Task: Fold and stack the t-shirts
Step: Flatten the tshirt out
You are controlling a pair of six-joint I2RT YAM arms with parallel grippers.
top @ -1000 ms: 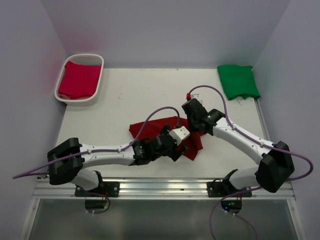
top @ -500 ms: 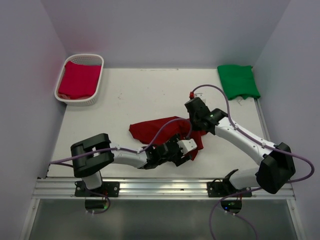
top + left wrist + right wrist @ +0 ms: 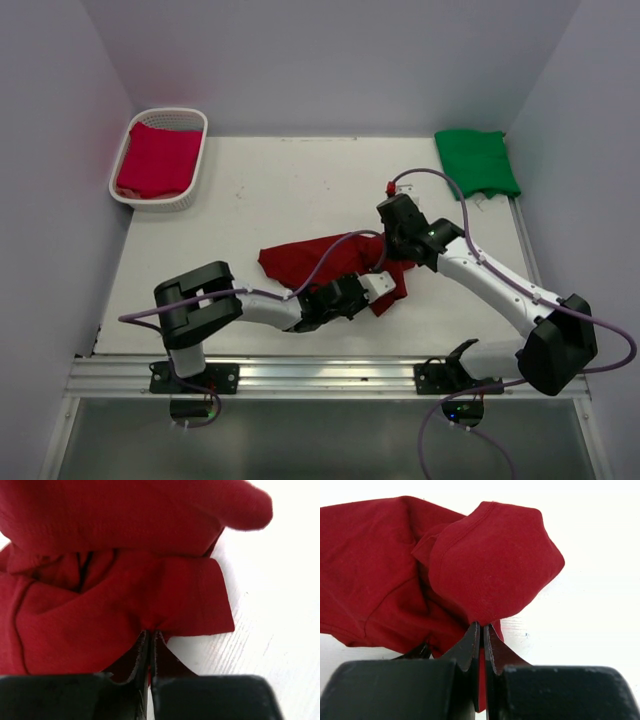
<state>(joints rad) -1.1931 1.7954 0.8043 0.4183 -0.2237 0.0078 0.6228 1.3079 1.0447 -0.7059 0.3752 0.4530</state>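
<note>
**Both grippers pinched onto the maroon shirt at mid-table**

I see the maroon t-shirt (image 3: 318, 262) lying crumpled on the white table (image 3: 250, 200), near the middle and a little toward the near edge, with both arms reaching in over its right end.

From the left wrist camera, the left gripper (image 3: 150, 647) has its fingers pressed together on a fold at the shirt's (image 3: 125, 600) edge, low against the tabletop. Only a thin sliver of red cloth shows between the black pads.

On the right wrist camera, the right gripper (image 3: 481, 632) is likewise squeezed tight on the shirt (image 3: 390, 580). A rounded, hemmed flap bulges up just beyond its tips.

From above, the two grippers sit close to each other, the left gripper (image 3: 386, 294) nearer to me and the right gripper (image 3: 398, 260) just behind it.

The green t-shirt (image 3: 476, 162) lies folded in the far right corner. The crimson t-shirt (image 3: 158, 160) sits folded inside the white basket (image 3: 165, 204) at the far left, well apart from the arms.
</note>
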